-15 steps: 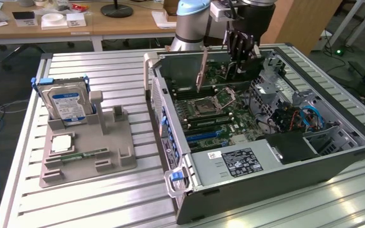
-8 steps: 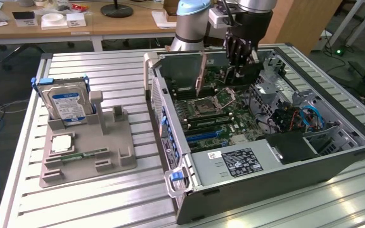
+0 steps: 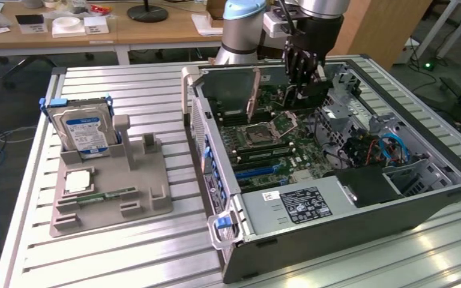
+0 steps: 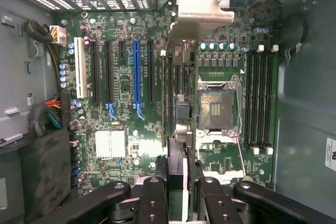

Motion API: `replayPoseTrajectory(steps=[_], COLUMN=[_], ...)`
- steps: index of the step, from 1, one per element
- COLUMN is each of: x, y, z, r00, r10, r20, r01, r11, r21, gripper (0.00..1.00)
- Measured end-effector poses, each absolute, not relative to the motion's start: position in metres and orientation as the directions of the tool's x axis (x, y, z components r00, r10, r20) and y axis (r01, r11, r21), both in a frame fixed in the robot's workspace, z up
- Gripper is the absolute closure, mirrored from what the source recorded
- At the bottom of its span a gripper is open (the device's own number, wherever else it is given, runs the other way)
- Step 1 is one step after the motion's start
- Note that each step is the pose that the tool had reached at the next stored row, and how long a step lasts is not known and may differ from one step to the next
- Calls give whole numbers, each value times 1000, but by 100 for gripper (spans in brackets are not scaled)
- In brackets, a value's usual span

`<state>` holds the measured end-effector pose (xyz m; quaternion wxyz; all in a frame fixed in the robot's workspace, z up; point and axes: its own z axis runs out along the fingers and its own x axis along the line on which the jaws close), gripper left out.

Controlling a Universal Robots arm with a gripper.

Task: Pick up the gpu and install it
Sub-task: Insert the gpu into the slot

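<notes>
Dark gpu point(image 4: 178, 103) hangs edge-on over the motherboard point(image 4: 121, 145), clamped in the end effector point(image 4: 179, 188). Installation is in hand; seating likely requires aligning its edge with the expansion slots point(image 4: 137, 72).

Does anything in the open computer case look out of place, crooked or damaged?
Nothing looks damaged or spilled. Two things stand out: the gpu hangs edge-down in the gripper above the motherboard, seated in no slot, and the CPU socket near it is empty, its contacts bare.
</notes>
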<state>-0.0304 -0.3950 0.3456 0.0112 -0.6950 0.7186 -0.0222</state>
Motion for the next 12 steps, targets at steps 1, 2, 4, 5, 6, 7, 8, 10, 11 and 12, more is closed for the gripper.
replayPoseTrajectory(steps=[1, 2, 4, 5, 6, 7, 8, 10, 11, 12], x=[-30, -30, -30, -31, -31, -32, -32, -33, -33, -34], y=[-395, -395, -395, -395, -395, -395, -395, -395, -395, -395], z=[346, 346, 345, 345, 344, 344, 343, 342, 341, 340], r00=[-34, -34, -34, -34, -34, -34, -34, -33, -33, -32], r10=[-999, -999, -999, -999, -999, -999, -999, -999, -999, -999], r20=[15, 15, 15, 14, 14, 14, 14, 14, 14, 14], r01=[-998, -998, -998, -998, -998, -998, -998, -997, -997, -997], r11=[33, 33, 33, 33, 33, 33, 33, 32, 32, 31], r21=[-47, -47, -48, -48, -50, -56, -60, -68, -69, -69], gripper=[73, 73, 73, 73, 73, 73, 73, 73, 73, 73])
